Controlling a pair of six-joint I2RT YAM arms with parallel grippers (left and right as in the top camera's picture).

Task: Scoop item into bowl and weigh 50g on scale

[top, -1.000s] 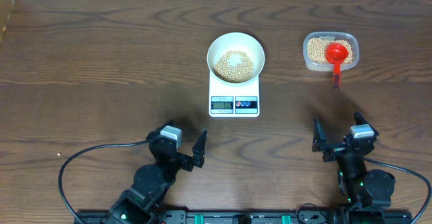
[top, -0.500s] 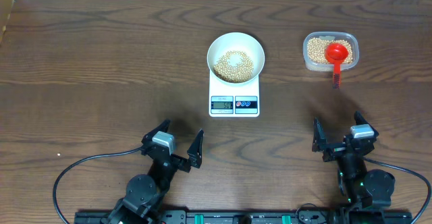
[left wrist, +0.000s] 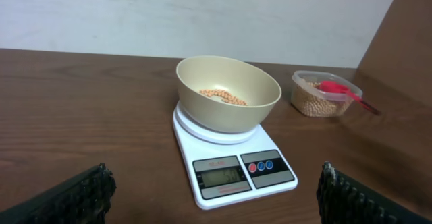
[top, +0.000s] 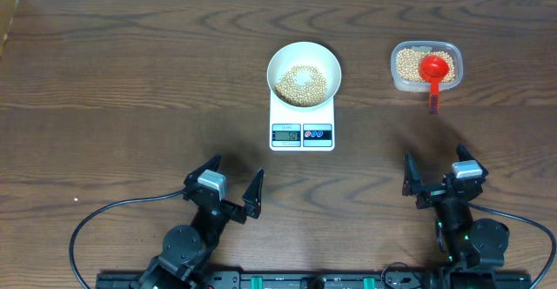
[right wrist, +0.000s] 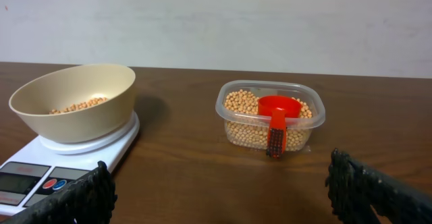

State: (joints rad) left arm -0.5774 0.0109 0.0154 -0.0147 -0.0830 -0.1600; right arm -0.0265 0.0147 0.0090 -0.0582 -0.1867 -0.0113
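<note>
The white bowl [top: 304, 70] sits on the white scale [top: 302, 122] at table centre and holds tan beans [top: 302, 84]. The bowl [left wrist: 228, 92] and scale [left wrist: 233, 166] also show in the left wrist view, and both show at the left of the right wrist view, bowl [right wrist: 74, 101], scale [right wrist: 67, 158]. My left gripper [top: 228, 184] is open and empty near the front edge, well short of the scale. My right gripper [top: 432, 174] is open and empty at the front right.
A clear plastic tub [top: 426, 66] of beans stands at the back right with a red scoop [top: 433, 73] resting in it, handle over the near rim. It shows in the right wrist view [right wrist: 270, 113]. Black cables trail by the arm bases.
The left arm shifted only slightly, then stopped. The right arm has not moved.
</note>
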